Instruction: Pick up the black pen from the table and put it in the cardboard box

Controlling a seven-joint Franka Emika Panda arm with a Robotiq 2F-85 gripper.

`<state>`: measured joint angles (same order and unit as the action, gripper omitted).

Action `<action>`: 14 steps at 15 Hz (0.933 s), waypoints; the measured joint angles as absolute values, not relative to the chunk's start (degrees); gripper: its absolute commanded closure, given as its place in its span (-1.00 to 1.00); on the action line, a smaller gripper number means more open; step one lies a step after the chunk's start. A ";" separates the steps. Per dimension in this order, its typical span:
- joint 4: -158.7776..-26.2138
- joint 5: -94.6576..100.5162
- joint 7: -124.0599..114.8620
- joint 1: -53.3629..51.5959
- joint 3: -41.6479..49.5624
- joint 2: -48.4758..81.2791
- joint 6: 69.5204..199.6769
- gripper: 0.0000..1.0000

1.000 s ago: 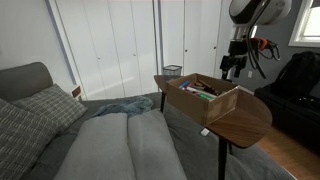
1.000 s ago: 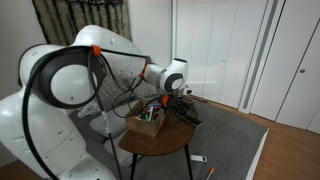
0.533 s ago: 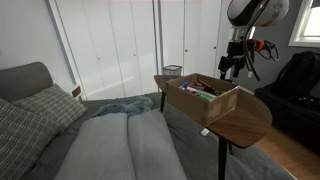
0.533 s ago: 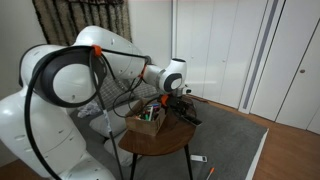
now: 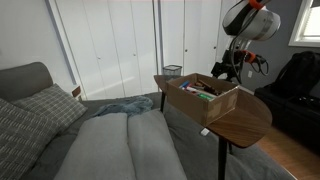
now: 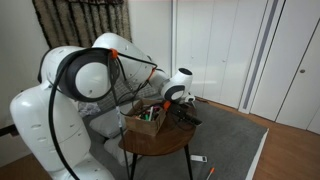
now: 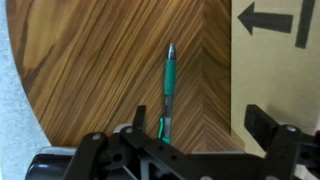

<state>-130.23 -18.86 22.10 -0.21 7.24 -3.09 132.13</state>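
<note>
In the wrist view a thin pen [image 7: 167, 90] with a green body and a silvery tip lies on the dark wooden table [image 7: 100, 70]. It lies just beside the wall of the cardboard box [image 7: 270, 70], which bears a black arrow. No all-black pen shows in any view. My gripper [image 7: 200, 125] is open and empty above the pen's near end, with one finger by the pen and the other over the box wall. In both exterior views the gripper [image 5: 226, 68] [image 6: 178, 103] hovers at the end of the box [image 5: 203, 97] [image 6: 148, 120] on the table [image 5: 245, 118] [image 6: 160, 142].
Several coloured items [image 5: 197, 90] lie in the box. A small dark wire-mesh bin [image 5: 172, 71] stands behind the table. A grey couch with cushions [image 5: 100, 140] lies beside the table. Small objects [image 6: 198, 160] lie on the carpet.
The arm has swung its elbow and wrist round. The gripper has moved slightly down towards the table by the end of the box. The box has not moved.
</note>
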 measured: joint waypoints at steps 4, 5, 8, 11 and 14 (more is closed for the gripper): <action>-130.24 -22.34 24.71 0.89 7.23 -0.36 132.56 -0.28; -130.26 -22.19 24.71 1.38 7.23 -0.01 132.56 -0.12; -130.26 -21.11 24.61 2.29 7.20 0.57 132.56 0.30; -130.21 -18.82 23.74 2.29 6.55 0.97 132.57 0.71; -130.08 -15.29 22.21 2.19 5.65 1.01 132.53 1.00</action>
<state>-130.08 -15.29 22.21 2.19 5.65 1.01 132.53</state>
